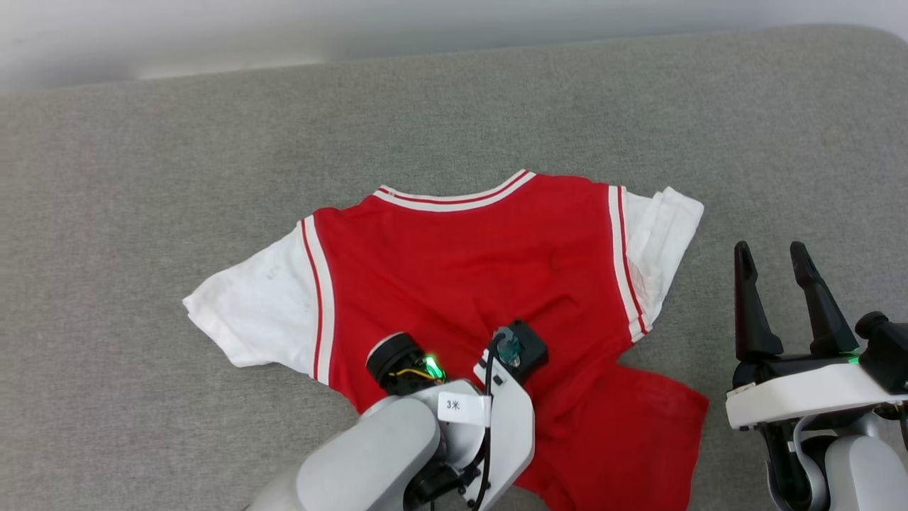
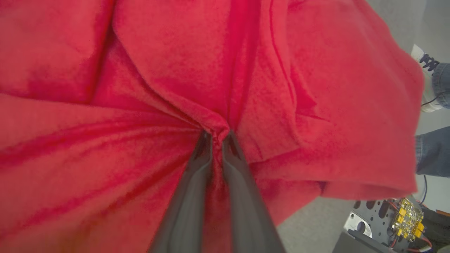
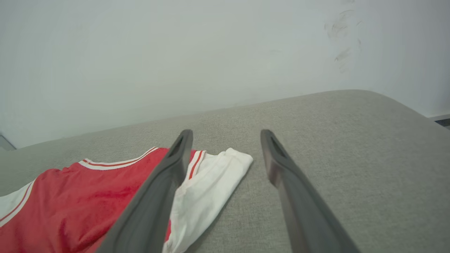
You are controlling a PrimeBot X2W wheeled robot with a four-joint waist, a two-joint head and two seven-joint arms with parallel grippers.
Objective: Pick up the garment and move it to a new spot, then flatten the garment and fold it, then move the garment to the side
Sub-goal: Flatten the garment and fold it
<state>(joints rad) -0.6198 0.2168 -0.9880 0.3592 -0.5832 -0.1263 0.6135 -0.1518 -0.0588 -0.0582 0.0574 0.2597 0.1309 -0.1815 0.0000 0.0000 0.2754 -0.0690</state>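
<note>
Garment: the garment lies spread on the grey fabric surface. Its neckline is toward the far edge, the white sleeves lie out to either side, and the lower hem is rumpled at the near right.
Left gripper: the left gripper points down into the red cloth at the shirt's lower middle, jaws clenched on a pinched-up fold with creases radiating from it.
Right gripper: the right gripper hovers off the shirt, near the sleeve on that side, jaws spread wide and grasping nothing.
Surroundings: a pale wall stands behind; a person's shoe and jeans leg show at the left wrist view's edge.
</note>
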